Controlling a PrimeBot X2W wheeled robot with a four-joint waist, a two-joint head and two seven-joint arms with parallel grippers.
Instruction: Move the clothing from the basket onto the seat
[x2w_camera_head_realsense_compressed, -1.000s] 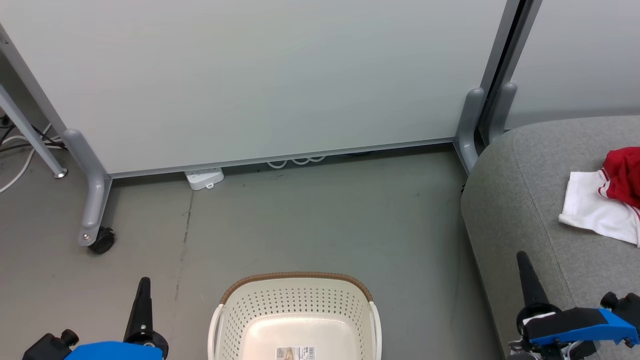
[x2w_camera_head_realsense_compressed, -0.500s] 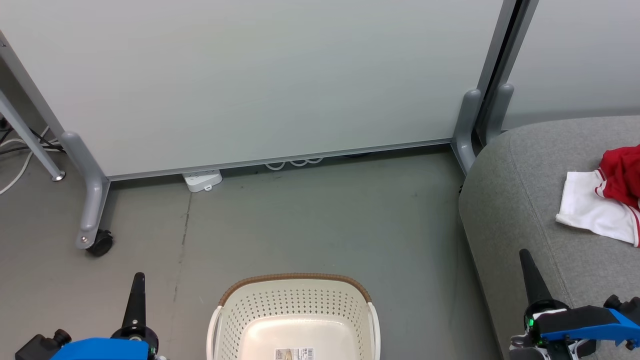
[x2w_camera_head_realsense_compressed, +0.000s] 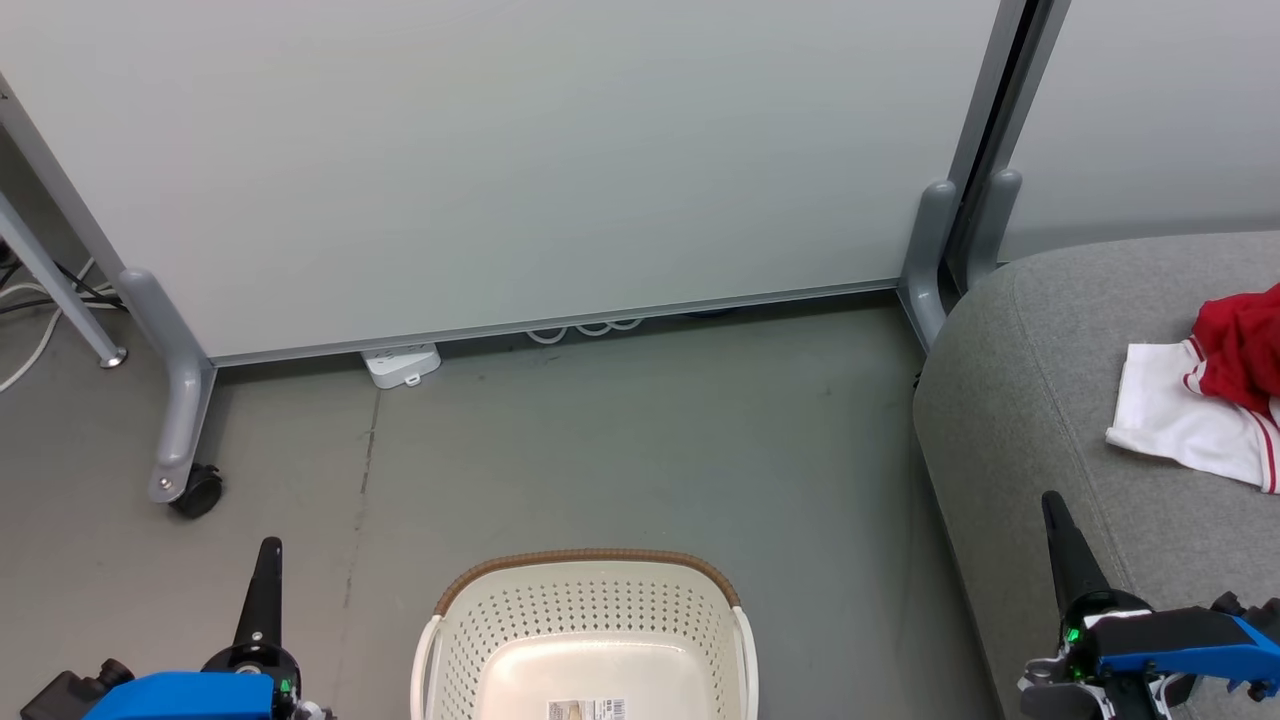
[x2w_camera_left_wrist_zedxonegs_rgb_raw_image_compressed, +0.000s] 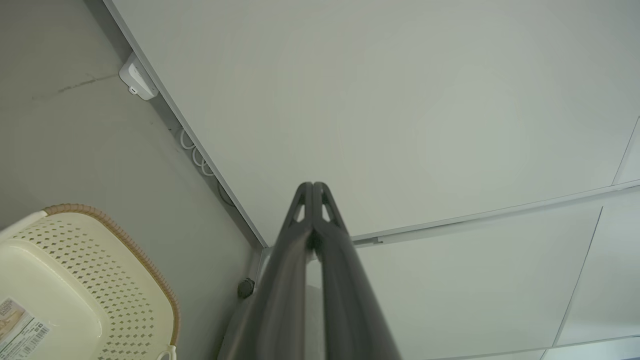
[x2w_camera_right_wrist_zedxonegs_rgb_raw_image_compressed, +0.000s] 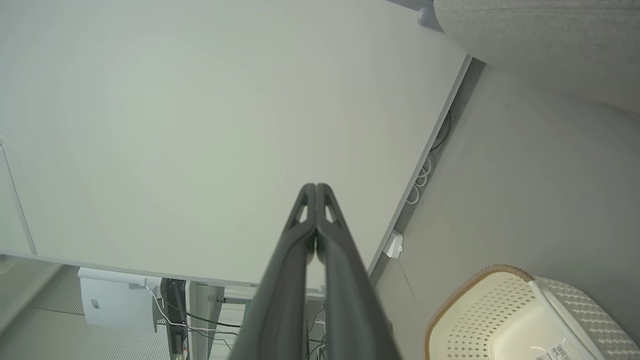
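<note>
Both grippers closed tight, nothing held — left gripper (x2w_camera_head_realsense_compressed: 266, 560) low, just left of the basket (x2w_camera_head_realsense_compressed: 590, 556), right gripper (x2w_camera_head_realsense_compressed: 1056, 512) against the seat's (x2w_camera_head_realsense_compressed: 1040, 380) near edge, fingers pointing toward the partition (x2w_camera_head_realsense_compressed: 500, 150). Your clothing (x2w_camera_head_realsense_compressed: 1200, 420) lies on the seat, well apart from the basket. Versus a second ago — slight camera drift, left fingers nudged leftward.

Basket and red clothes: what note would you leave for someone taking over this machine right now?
Left claw: shut, empty, left of the basket.
Right claw: shut, empty, near the edge of the seat.
Clothing: red and white garments lying on the grey seat.
Basket: on the floor; the part in view holds only a label.
Done: clothing is on the seat.
Left: check the basket's near end, cut off from view.
</note>
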